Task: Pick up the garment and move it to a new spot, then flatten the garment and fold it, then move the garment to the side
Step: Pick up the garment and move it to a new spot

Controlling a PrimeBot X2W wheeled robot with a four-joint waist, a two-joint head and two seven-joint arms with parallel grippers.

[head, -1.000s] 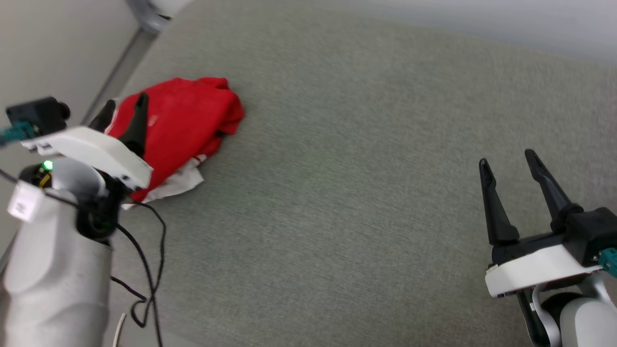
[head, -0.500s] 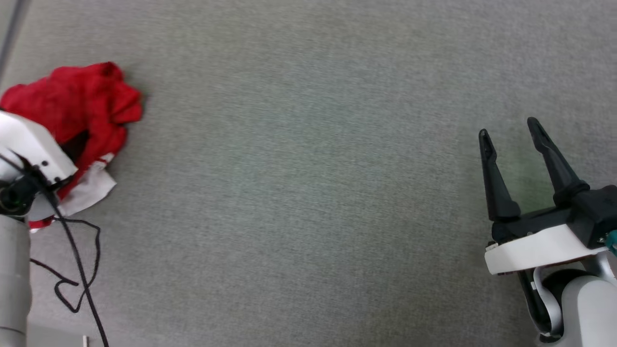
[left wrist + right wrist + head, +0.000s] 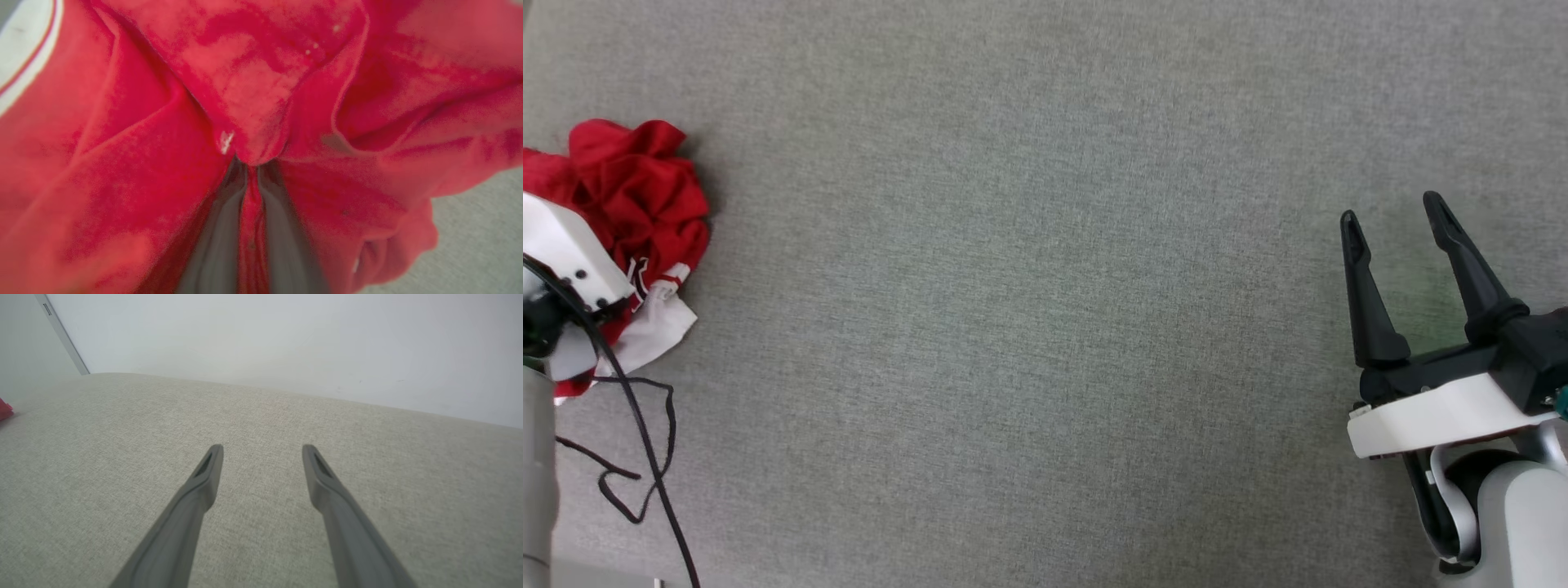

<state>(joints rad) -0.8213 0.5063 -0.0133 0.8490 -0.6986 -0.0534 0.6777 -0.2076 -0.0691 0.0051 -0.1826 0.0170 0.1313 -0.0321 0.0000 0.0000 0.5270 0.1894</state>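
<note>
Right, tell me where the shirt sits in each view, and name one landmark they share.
Head view: shirt, crumpled at the far left edge.
Left wrist view: shirt across most of the picture, one fold pinched in the left gripper, jaws closed on it, bottom middle.
Right wrist view: a red sliver of shirt at the left edge.
Shared landmark: the grey surface under it.

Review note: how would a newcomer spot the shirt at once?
Look at the wide grey fabric surface. At the far left of the head view lies a crumpled shirt, pinched in the left pincer. It alone is bright red, with a white sleeve, beside a thin black cable.
</note>
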